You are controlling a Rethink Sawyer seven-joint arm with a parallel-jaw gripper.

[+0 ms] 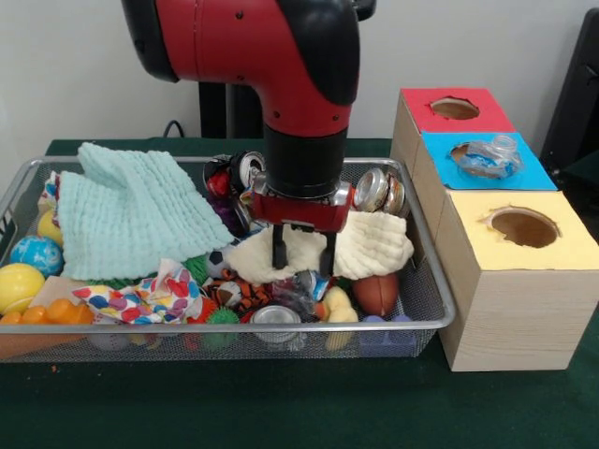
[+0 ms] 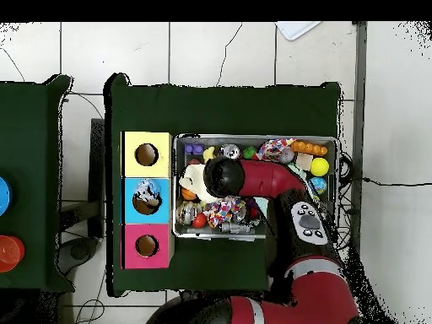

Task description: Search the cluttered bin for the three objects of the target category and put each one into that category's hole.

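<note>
1. One crushed clear plastic bottle with a blue label [image 1: 489, 155] lies on the blue-surround round hole [image 1: 468, 154] of the pale wooden box, caught across the opening rather than dropped through. I judge the first of the three objects delivered or nearly so.
2. Two bottles should remain. A crumpled clear piece with a blue patch [image 1: 304, 288] lies just below the fingers and may be one of them, though the clutter makes that uncertain. No other bottle shows.
3. The red and black arm's gripper [image 1: 303, 245] hangs over the cream cloth [image 1: 374, 245] in the right half of the wide silver wire-mesh bin [image 1: 447, 313]. Its two black fingers [image 1: 278, 249] stand apart with nothing between them.
4. Room is tight: dented silver drink cans [image 1: 379, 189] crowd the far right corner and the far middle, a brown toy football [image 1: 377, 293] sits near the right wall, and a pale green knitted cloth [image 1: 126, 210] covers much of the left half.
5. The bin's right rim lies near the boxes, so the carry to the hole is short and looks open once above the rim.
6. The green desk [image 1: 281, 402] in front is bare.
</note>
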